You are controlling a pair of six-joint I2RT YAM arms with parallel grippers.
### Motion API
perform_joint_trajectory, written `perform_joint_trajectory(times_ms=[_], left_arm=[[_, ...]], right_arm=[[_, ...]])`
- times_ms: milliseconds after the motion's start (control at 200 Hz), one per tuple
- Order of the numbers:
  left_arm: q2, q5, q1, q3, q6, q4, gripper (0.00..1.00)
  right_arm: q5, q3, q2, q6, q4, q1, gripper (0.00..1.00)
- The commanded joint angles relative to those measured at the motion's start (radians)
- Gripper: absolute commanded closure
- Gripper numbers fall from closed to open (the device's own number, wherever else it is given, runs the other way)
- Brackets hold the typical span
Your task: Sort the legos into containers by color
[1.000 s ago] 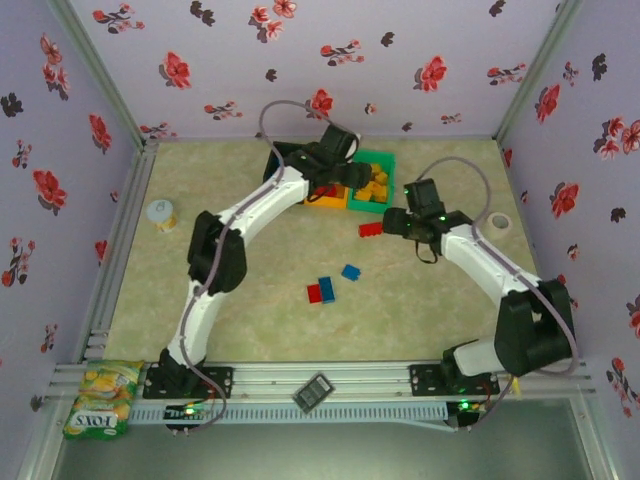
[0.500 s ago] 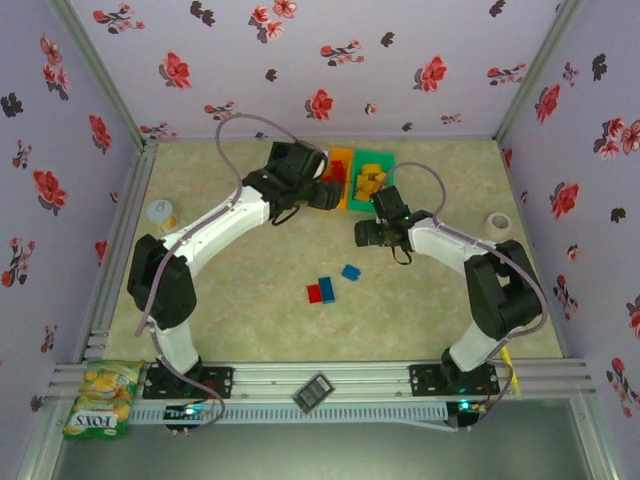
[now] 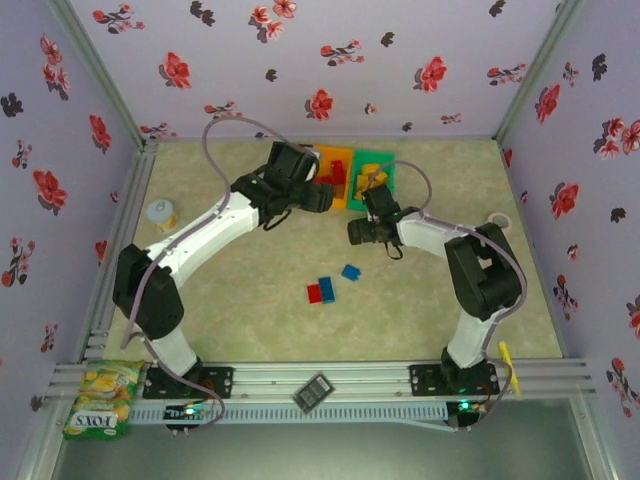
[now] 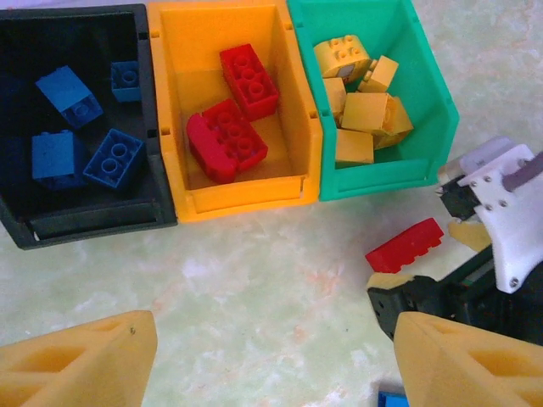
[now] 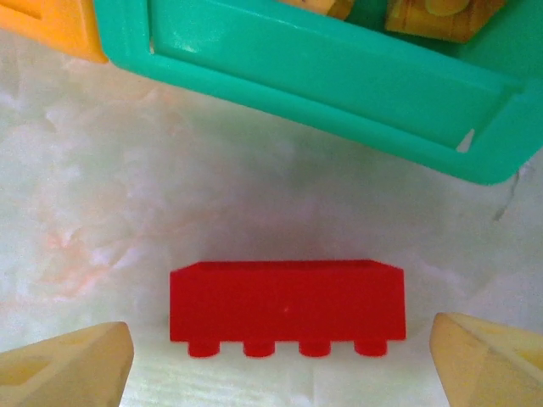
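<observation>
Table point(image 3: 250, 300) is largely cleared, with most bricks binned. Everything below is placed off the orange bin point(image 4: 246, 199).

Left arm point(image 3: 200, 235) has swung back off the bin row to the near-left of the orange bin, and right arm point(image 3: 450, 245) has tucked in toward its near-right corner. So you've traded places: left looks done with a drop, right is lining up the next pick.

Black bin point(image 4: 85, 227) touches the orange bin's left wall and holds the blue bricks point(image 4: 110, 157). Green bin point(image 4: 382, 182) touches its right wall and holds the yellow-orange bricks point(image 4: 361, 110). The orange bin itself holds two red bricks point(image 4: 227, 140), so red belongs there.

Left gripper point(image 4: 267, 365) hangs just in front of the orange bin, fingers apart with nothing between them.

Right gripper point(image 5: 280, 371) has spread wider over the last second. Its fingers point(image 5: 64, 365) now sit either side of the long red brick point(image 5: 287, 301), neither one touching it. That brick lies on its side on the table to the near-right of the orange bin, just in front of the green bin's wall, studs facing away from that bin.

Well nearer you than the orange bin, three loose pieces are left: a red one point(image 3: 314, 293) touching a blue one point(image 3: 327, 288), and another blue point(image 3: 350, 271) just beside them.

Next you'd likely lower and close on the long red; watch the green bin's wall, it's close
</observation>
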Motion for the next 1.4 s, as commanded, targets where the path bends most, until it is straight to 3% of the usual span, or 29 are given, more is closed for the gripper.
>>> perform_joint_trajectory(times_ms=[0,360,610,1060,1395], left_arm=[[-0.048,-0.026,0.006,-0.020,-0.002,0.004,0.25],[-0.058,-0.034,0.005,-0.027,0.003,0.003,0.24],[-0.062,-0.036,0.006,-0.027,0.004,0.001,0.24],[-0.096,-0.090,0.013,-0.046,-0.020,0.030,0.25],[-0.195,-0.099,0.036,-0.137,-0.032,0.024,0.24]], right_arm=[[0.012,0.042,0.039,-0.021,0.029,0.005,0.10],[0.044,0.087,0.107,-0.003,0.019,0.002,0.23],[0.061,0.078,0.072,-0.007,0.005,0.002,0.37],[-0.018,0.135,-0.117,-0.006,-0.071,0.009,0.39],[-0.106,0.367,0.022,-0.139,-0.035,0.009,0.40]])
